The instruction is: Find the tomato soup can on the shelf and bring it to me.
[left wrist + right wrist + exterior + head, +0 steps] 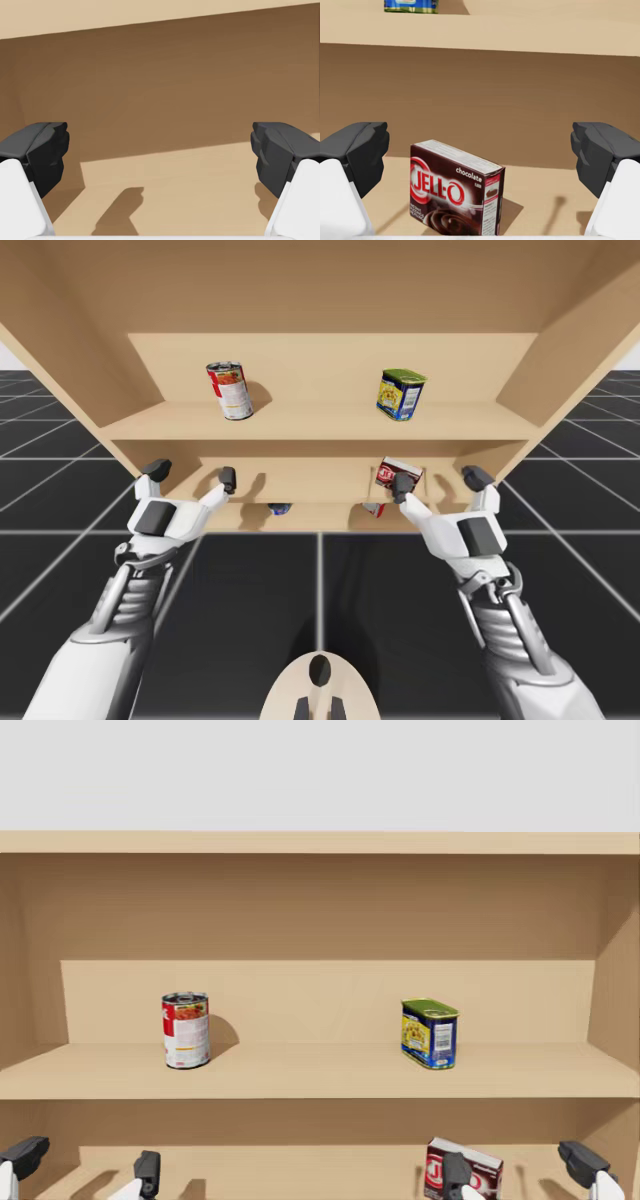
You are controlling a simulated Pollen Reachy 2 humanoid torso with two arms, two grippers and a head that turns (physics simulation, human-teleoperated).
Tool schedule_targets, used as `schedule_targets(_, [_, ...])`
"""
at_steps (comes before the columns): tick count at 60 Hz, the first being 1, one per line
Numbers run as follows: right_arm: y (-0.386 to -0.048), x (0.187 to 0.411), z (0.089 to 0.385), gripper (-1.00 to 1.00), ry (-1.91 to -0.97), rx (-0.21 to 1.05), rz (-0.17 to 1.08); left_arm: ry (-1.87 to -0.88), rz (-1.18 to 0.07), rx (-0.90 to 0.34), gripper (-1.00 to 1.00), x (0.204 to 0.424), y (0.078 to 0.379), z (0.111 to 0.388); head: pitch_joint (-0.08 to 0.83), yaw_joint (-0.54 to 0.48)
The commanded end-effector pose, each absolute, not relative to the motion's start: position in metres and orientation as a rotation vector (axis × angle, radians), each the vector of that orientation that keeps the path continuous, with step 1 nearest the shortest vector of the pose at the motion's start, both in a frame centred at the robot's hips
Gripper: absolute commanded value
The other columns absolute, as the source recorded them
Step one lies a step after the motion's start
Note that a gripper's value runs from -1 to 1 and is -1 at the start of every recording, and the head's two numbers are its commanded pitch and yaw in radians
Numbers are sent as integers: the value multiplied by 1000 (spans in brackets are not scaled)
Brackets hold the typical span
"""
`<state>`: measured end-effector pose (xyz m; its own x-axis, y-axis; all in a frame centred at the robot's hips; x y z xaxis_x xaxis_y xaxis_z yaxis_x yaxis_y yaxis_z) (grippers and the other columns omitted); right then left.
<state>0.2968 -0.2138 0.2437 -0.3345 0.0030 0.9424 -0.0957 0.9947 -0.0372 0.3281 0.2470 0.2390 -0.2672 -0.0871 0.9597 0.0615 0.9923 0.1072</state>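
Shelf from above: red-and-white can stood at ten o'clock, upper level; left end effector and right end effector gaped wide one level lower. Right wrist view: dark-red box at seven o'clock, ahead; closing there would likely seize the wrong thing.

a: any print?
b: big white lettering on the dark brown box; labels on the red and white can and the blue and yellow can are too small to read.

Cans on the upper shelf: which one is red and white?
The round can, left in the head view; the other can, to its right, is blue and yellow.
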Motion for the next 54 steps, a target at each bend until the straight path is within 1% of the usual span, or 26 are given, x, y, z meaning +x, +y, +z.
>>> schedule_targets(1, [-210, 294, 242, -1000, -1925, 72, 58, -1835, -143, 19, -1000, 328, 247, 239, 3, -15])
schedule_targets(8, [-211, 296, 244, -1000, -1911, 89, 72, -1835, -140, 17, -1000, 328, 247, 239, 18, -6])
schedule_targets(12, [-211, 297, 243, -1000, -1906, 89, 71, -1834, -139, 16, -1000, 328, 247, 239, 33, 18])
schedule_targets(20, [-211, 297, 243, -1000, -1907, 77, 73, -1831, -139, 13, -1000, 329, 246, 238, 75, 121])
schedule_targets(21, [-211, 297, 244, -1000, -1906, 77, 71, -1830, -140, 13, -1000, 329, 246, 238, 86, 150])
schedule_targets(25, [-212, 297, 244, -1000, -1903, 80, 66, -1830, -142, 11, -1000, 329, 245, 238, 103, 206])
schedule_targets(29, [-212, 297, 244, -1000, -1903, 79, 66, -1829, -144, 9, -1000, 329, 245, 237, 113, 247])
schedule_targets(33, [-212, 297, 244, -1000, -1903, 78, 66, -1828, -145, 5, -1000, 328, 244, 238, 117, 262])
schedule_targets(39, [-212, 297, 244, -1000, -1901, 79, 63, -1825, -152, -11, -1000, 325, 242, 240, 118, 249])
schedule_targets(45, [-212, 298, 244, -1000, -1900, 77, 58, -1861, -153, -56, -1000, 311, 238, 253, 121, 236])
schedule_targets(48, [-212, 298, 245, -1000, -1899, 77, 55, -1848, -151, -95, -1000, 300, 235, 265, 122, 234])
schedule_targets(50, [-212, 298, 245, -1000, -1898, 76, 53, -1837, -172, -89, -1000, 289, 233, 276, 121, 234])
schedule_targets(54, [-212, 299, 244, -1000, -1894, 67, 53, -1806, -195, -81, -1000, 277, 232, 291, 124, 237])
